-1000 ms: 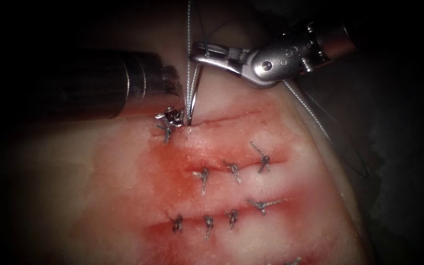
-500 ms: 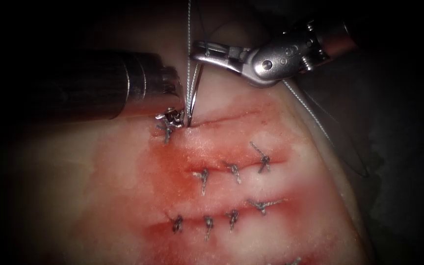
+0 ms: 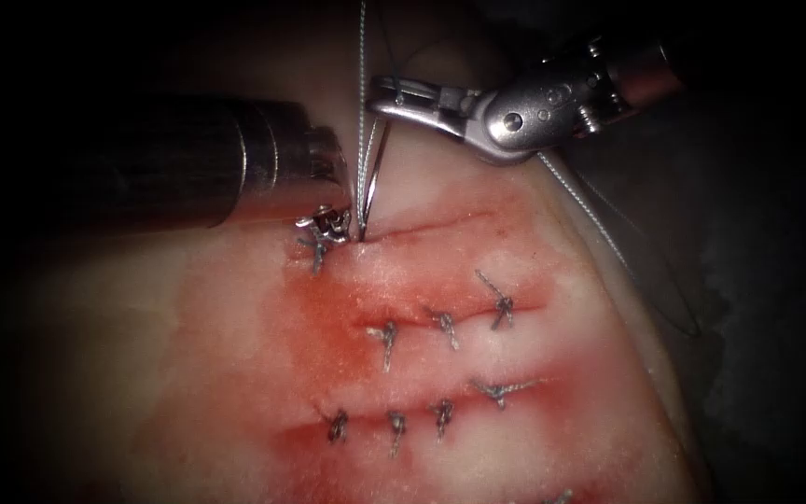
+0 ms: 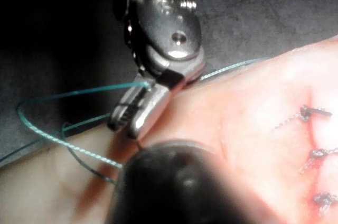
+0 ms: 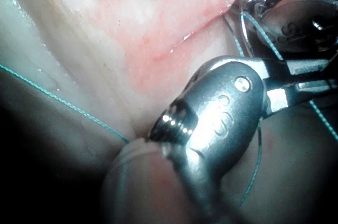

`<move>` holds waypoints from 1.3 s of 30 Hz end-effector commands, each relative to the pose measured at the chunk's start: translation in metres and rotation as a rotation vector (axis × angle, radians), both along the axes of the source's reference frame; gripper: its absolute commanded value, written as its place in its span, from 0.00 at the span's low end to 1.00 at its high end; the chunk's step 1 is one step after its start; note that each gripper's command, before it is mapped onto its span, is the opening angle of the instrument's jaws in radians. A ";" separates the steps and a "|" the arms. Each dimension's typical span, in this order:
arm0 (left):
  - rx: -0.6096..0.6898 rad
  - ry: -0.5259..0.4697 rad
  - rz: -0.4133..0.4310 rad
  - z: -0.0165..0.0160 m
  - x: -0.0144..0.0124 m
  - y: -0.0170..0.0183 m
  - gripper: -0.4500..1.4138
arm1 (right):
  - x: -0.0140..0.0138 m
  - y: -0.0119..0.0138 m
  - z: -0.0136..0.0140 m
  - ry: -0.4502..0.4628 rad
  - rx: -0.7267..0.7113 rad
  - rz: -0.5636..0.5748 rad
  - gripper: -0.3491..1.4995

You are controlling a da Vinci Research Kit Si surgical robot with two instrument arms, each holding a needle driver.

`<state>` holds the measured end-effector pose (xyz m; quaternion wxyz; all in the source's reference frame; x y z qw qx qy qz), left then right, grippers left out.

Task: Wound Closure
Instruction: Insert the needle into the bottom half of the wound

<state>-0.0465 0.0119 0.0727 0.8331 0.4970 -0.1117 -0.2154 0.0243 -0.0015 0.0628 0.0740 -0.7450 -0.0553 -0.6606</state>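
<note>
On the tissue [image 3: 188, 355], the top cut [image 3: 431, 224] runs rightward from a knotted stitch. My right tool [image 3: 394, 96] comes in from the upper right, shut on the curved needle [image 3: 374, 177] near its upper end. The needle arcs down and its lower end is in the tissue at the cut's left end. Thread [image 3: 361, 75] runs straight up beside it. My left tool [image 3: 324, 224] rests its tip on the tissue just left of the needle's entry. The left wrist view has the right tool [image 4: 142, 110] and loops of thread [image 4: 63, 97]. The right wrist view has the right tool [image 5: 311, 76], needle [image 5: 245, 28] and left tool [image 5: 296, 18].
Two closed cuts with several knotted stitches lie below, one row [image 3: 386, 336] and another [image 3: 394, 425], in red fluid. Slack thread [image 3: 608, 233] trails down the tissue's right edge onto the dark bench. The left shaft [image 3: 188, 168] covers the upper left.
The right tool has shifted slightly right and up with the needle, so a little more of the needle's arc stands above the tissue. The left tool has stayed put.
</note>
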 end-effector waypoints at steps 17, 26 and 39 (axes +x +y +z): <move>-0.003 -0.001 -0.001 0.0003 -0.0006 0.0007 0.00 | 0.0007 0.0003 0.0002 0.006 0.010 0.009 0.00; -0.003 -0.001 -0.001 0.0003 -0.0006 0.0007 0.00 | 0.0007 0.0004 0.0001 0.006 0.011 0.009 0.00; -0.003 -0.001 0.000 0.0002 -0.0006 0.0007 0.00 | 0.0007 0.0004 -0.0003 0.022 0.038 0.021 0.00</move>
